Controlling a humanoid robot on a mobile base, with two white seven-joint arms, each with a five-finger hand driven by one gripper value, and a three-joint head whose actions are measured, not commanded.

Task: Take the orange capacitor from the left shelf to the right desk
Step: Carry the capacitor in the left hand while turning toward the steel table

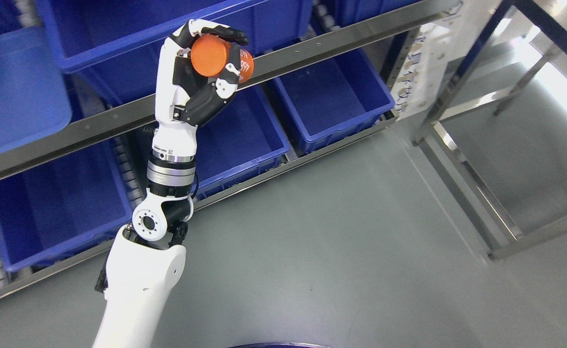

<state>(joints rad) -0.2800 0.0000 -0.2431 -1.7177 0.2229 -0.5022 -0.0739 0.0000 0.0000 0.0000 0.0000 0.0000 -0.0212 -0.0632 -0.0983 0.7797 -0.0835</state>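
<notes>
My left hand [216, 53] is raised in front of the shelf, its white and black fingers closed around an orange capacitor [219, 59]. The capacitor is a short cylinder with white print on its side, its flat end facing the camera. It is held in the air in front of the metal shelf rail [312, 46], clear of the bins. The left arm rises from the bottom left of the head view. The right arm does not show.
Blue bins fill the shelf: one [334, 96] right of the hand, one [240, 140] behind the wrist, one [56, 208] at lower left. A steel desk frame [476, 183] stands at right. Grey floor [336, 251] spreads in front.
</notes>
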